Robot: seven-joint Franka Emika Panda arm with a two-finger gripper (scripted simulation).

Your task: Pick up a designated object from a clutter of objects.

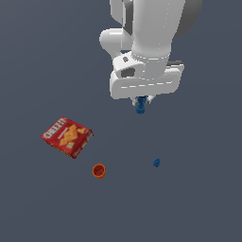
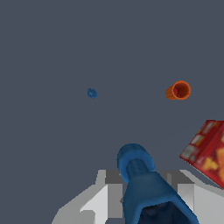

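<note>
The dark-blue peg (image 1: 141,106) hangs pinched in the claw (image 1: 141,100), lifted clear of the grey floor (image 1: 198,198). We see it small under the white hand in the exterior view; the wrist view shows its knobby end (image 2: 135,159) close up between the closed grey fingers (image 2: 105,192). Well below the claw lie the stubby blue bit (image 1: 156,162), the orange cup (image 1: 99,170), upright with nothing showing inside it, and the red Cheez-It box (image 1: 66,136). All three sit well apart, with open floor between them.
</note>
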